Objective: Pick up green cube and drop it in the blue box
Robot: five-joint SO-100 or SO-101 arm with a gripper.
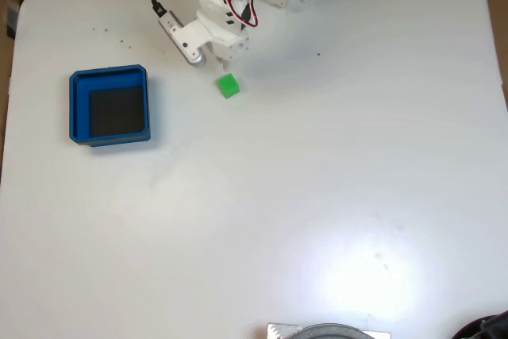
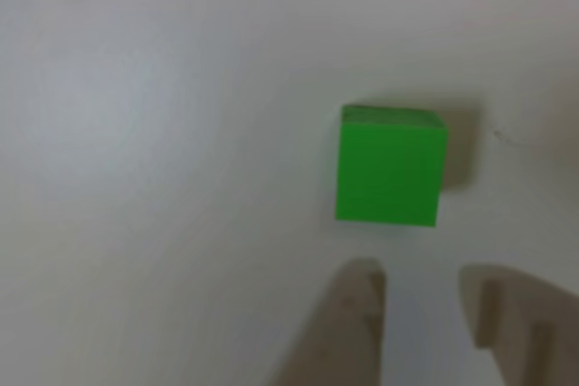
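The claw hangs just short of the cube, its two fingertips entering the close other view from the bottom edge with a narrow gap of bare table between them. The jaws are parted and hold nothing, though the gap looks narrower than the cube's face, so it is only slightly released. The cube sits flat on the table directly ahead of the tips, apart from them and a touch toward the left finger's side in that view. In the fixed view the claw points down from the top of the table, with the cube just below it and the box well off to the claw's left as that picture shows it, its dark floor bare. So the step in hand is the approach to the pick; nothing has been grasped and the drop is still to come. As I judge it, the next move calls for the jaws to spread wider than the cube, then for the arm to reach forward and down until the fingers straddle it squarely, one on each side face. Closing too early, or off-centre, would likely nudge the cube away across the smooth table.
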